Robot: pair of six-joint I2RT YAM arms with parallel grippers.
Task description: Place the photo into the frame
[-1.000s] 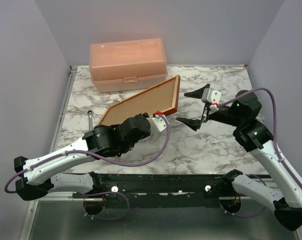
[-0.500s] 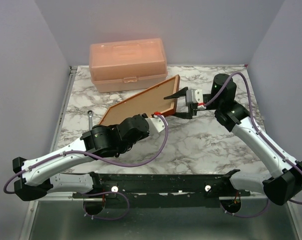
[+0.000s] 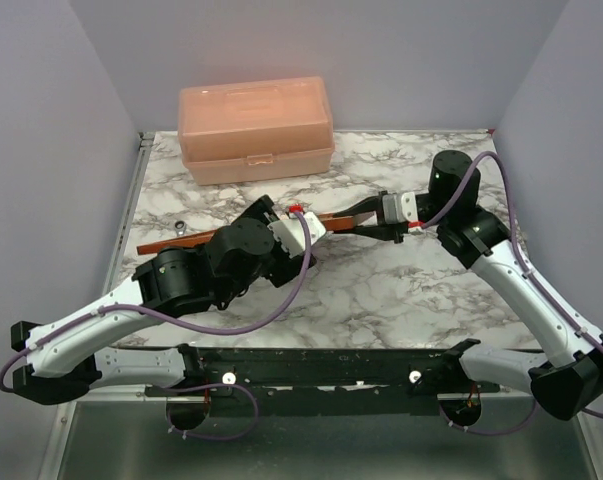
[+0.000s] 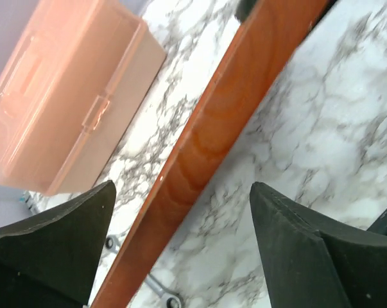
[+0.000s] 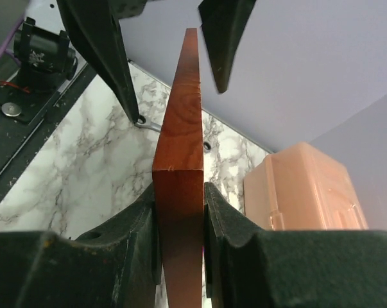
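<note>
The frame hangs edge-on above the marble table, a thin reddish-brown strip running left to right. My right gripper is shut on its right end; in the right wrist view both pads press the wooden edge. My left gripper is open around the middle of the frame. In the left wrist view the wood runs diagonally between the two fingers, touching neither. The left gripper's fingertips also show on either side of the far part of the frame. The photo is out of view.
A peach plastic box stands at the back of the table, also seen in the wrist views. A small metal wrench lies on the marble table under the frame's left end.
The frame has turned from a tilted flat pose to edge-on. My right gripper came in and shut on its right end. My left gripper opened and let go of it.
</note>
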